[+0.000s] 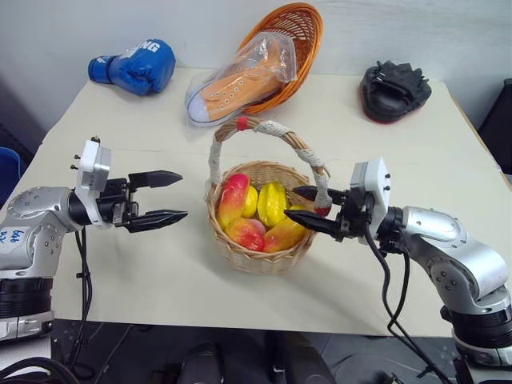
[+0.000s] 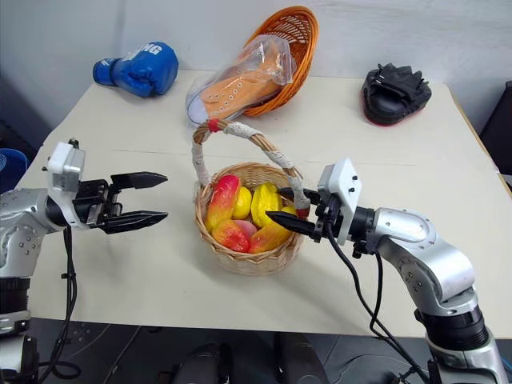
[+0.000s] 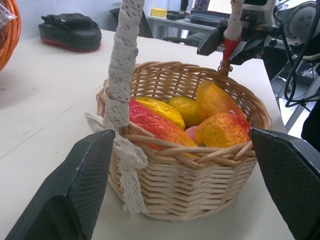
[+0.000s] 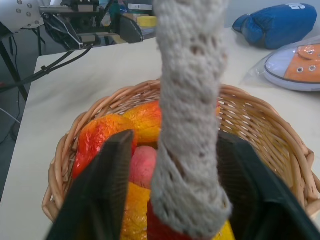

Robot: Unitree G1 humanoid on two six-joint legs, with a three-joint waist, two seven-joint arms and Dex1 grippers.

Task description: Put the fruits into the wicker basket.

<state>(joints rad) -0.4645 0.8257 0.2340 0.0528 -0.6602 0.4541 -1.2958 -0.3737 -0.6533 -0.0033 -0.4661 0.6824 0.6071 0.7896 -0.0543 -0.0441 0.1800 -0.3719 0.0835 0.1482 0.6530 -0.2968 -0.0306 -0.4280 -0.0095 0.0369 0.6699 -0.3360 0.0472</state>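
Left eye view: the left hand hovers beside the basket mid-table, fingers wide apart. The fruits already lie inside. The right hand straddles the handle's red end; whether it grips cannot be told. Judged not yet done. Lower fruits are hidden.
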